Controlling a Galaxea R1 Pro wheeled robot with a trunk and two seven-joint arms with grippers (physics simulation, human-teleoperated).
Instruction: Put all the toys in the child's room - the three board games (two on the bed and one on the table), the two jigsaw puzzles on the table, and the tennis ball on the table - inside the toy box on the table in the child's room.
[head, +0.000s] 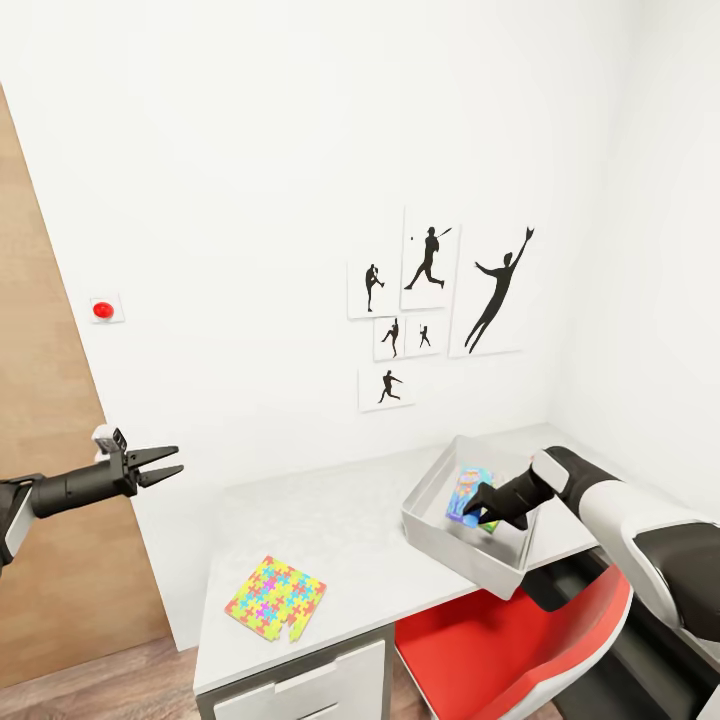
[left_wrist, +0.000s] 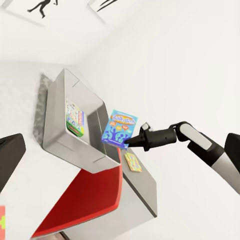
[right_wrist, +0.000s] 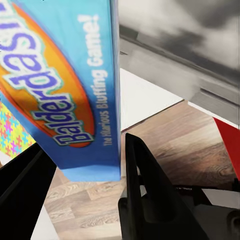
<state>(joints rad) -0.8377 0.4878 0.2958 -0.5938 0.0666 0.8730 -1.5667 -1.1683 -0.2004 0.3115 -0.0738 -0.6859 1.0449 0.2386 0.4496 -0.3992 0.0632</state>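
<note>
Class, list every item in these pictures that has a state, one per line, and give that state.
toy box: open-topped, on the table, holding toys.
blue board game: held upright over the toy box.
right gripper: shut on the blue board game.
left gripper: open, empty, in the air.
jigsaw puzzle: flat on the table, outside the box.

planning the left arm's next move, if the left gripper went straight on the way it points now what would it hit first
Judging by its wrist view, the left gripper aims at the toy box, with the blue board game between. It probably meets the board game first, though depth is unclear.
</note>
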